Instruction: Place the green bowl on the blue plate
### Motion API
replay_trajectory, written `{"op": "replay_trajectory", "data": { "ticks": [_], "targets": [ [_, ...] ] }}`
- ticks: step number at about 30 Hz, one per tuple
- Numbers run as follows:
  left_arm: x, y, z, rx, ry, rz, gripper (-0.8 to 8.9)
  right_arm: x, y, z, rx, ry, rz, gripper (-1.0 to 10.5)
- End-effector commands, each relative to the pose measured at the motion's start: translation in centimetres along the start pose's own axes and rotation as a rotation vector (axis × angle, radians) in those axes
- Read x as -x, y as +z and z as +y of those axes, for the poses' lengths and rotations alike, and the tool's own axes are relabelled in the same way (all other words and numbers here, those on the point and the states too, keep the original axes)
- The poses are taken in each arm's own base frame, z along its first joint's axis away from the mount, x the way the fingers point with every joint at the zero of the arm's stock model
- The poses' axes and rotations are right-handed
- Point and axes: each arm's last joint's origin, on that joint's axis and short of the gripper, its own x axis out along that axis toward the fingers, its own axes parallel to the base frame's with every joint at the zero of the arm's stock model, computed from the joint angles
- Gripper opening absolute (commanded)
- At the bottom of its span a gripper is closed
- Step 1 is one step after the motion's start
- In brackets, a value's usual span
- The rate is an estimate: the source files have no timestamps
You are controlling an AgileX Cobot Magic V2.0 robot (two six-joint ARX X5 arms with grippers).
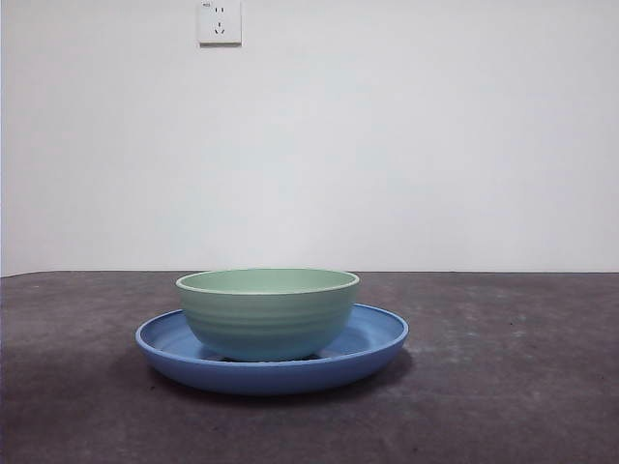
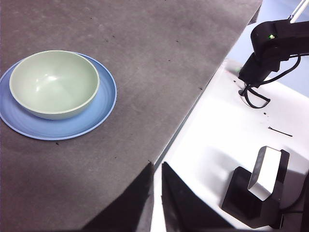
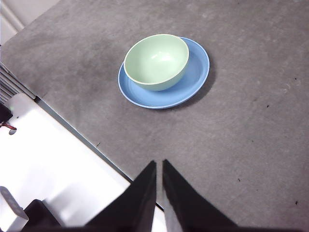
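Note:
The green bowl (image 1: 268, 311) stands upright inside the blue plate (image 1: 372, 340) on the dark table, a little off the plate's centre. Both wrist views show the same pair from above: bowl (image 2: 54, 83) on plate (image 2: 104, 104), and bowl (image 3: 156, 61) on plate (image 3: 195, 72). My left gripper (image 2: 157, 166) is shut and empty, hanging over the table's edge well away from the plate. My right gripper (image 3: 159, 164) is also shut and empty, held back near the table's edge, clear of the bowl. Neither arm appears in the front view.
A white surface (image 2: 227, 135) borders the table edge, carrying a black camera stand (image 2: 258, 188) and a black arm base with cable (image 2: 270, 48). A wall socket (image 1: 220, 21) sits on the white wall behind.

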Motion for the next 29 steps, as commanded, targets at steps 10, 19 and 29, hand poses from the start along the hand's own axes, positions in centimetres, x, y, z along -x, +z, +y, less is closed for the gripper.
{"op": "replay_trajectory", "data": {
  "ticks": [10, 19, 29],
  "targets": [
    [0.4, 1.5, 2.1, -0.020, 0.327, -0.313, 0.25, 0.1, 0.2, 0.1, 0.016, 0.007, -0.013, 0.2],
    [-3.4, -4.1, 7.5, 0.037, 0.729, -0.559, 0.25, 0.1, 0.2, 0.1, 0.016, 0.007, -0.012, 0.2],
    [-7.7, -11.7, 10.2, 0.292, 0.923, -0.525, 0.25, 0.1, 0.2, 0.1, 0.016, 0.007, -0.012, 0.2]
  ]
}}
